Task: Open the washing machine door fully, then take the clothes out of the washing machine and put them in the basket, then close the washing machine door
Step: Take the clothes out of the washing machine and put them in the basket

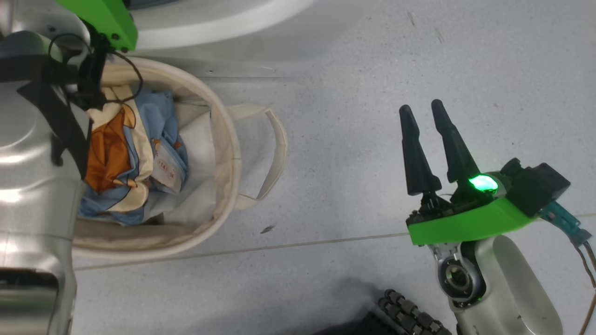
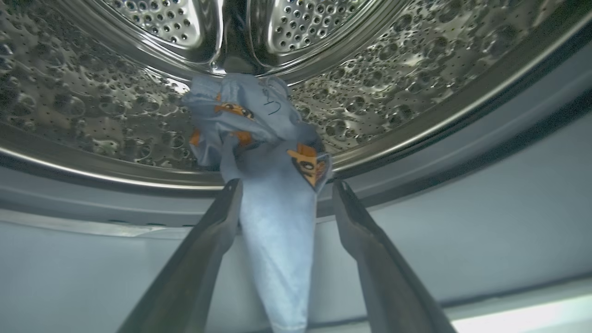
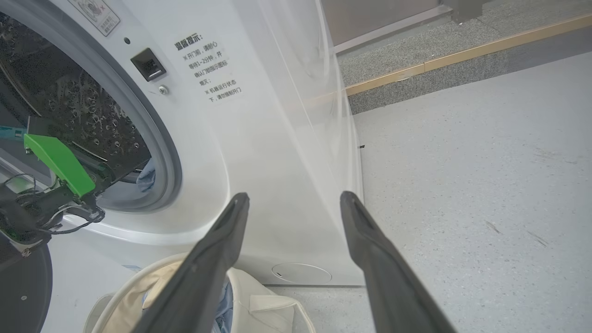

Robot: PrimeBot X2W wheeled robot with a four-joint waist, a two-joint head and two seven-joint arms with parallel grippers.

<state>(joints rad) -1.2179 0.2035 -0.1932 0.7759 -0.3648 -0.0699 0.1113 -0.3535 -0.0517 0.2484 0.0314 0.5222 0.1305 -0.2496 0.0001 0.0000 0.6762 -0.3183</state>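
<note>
Cream canvas comes first from the head: the basket [image 1: 233, 153] sits well to the left of the right claw [image 1: 421, 107] and already holds blue-and-orange clothes [image 1: 139, 153]. That claw hangs over bare floor [image 1: 349, 70], fingers slightly parted, nothing between them.

Along the left wrist, the left claw [image 2: 286, 185] is spread at the lip of the drum [image 2: 69, 106]. One pale blue garment [image 2: 273, 231] runs straight down between its fingers, bunched just beyond the tips and brushing the left finger; I judge it not yet pinched. The sound way here is to close on the thick bunch rather than the thin tail, then draw back low over the grey seal [image 2: 462, 152] so nothing snags.

Along the right wrist, the right claw is spread and empty, with the washing machine [image 3: 259, 138] ahead of it and the basket just beneath its near finger. Best it leaves the left arm's path to the basket free.
</note>
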